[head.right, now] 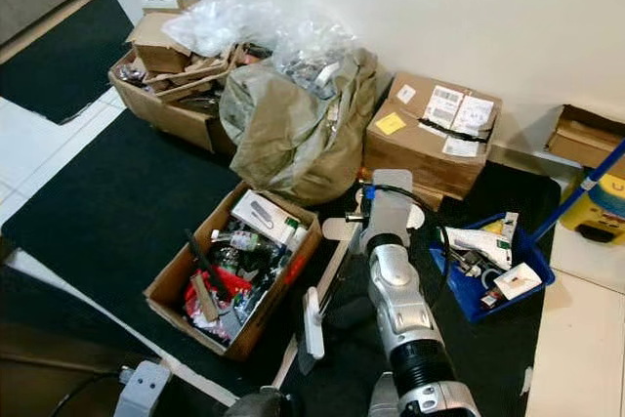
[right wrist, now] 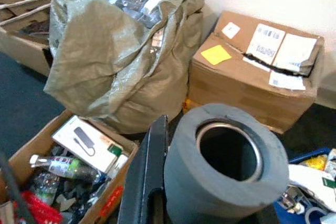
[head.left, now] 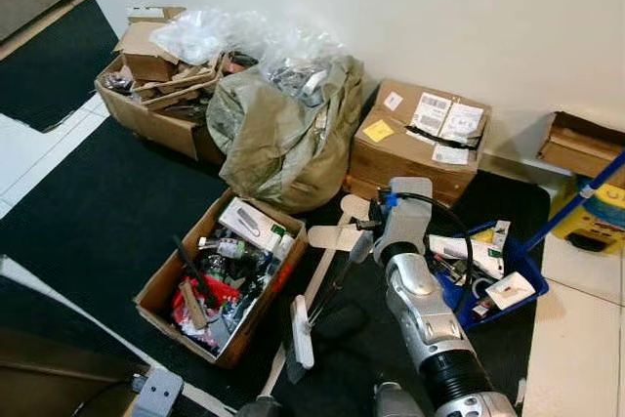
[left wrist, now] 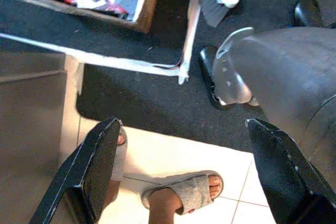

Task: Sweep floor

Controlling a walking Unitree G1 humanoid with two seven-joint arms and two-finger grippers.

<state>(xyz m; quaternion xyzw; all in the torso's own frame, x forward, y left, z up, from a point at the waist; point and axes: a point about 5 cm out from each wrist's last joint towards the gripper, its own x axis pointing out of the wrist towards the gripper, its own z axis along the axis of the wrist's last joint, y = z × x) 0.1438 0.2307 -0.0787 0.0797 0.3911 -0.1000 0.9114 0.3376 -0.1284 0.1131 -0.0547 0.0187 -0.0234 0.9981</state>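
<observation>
The right gripper [right wrist: 157, 182] is closed on the grey foam-covered tube handle [right wrist: 226, 163] of the white brush w/ black bristles [head.left: 301, 331], resting on the black carpet [head.left: 107, 212] beside the open cardboard box of clutter [head.left: 220, 275]. The left gripper [left wrist: 178, 171] hangs open near a person's sandalled foot [left wrist: 184, 195]. Keep strokes short, away from the box.

The room is bright, with soft, even light. The white wall [head.left: 410, 17] looks pale and a bit washed out. The plastic bag [head.left: 229, 34] on top of the pile shines with white glare. The black mat [head.left: 98, 212] stays dark and hides small things. A faint shadow sits under the brush [head.left: 303, 331]. In the right wrist view, the grey tube [right wrist: 226, 166] up close is a little fuzzy. The left wrist view is clear.
</observation>
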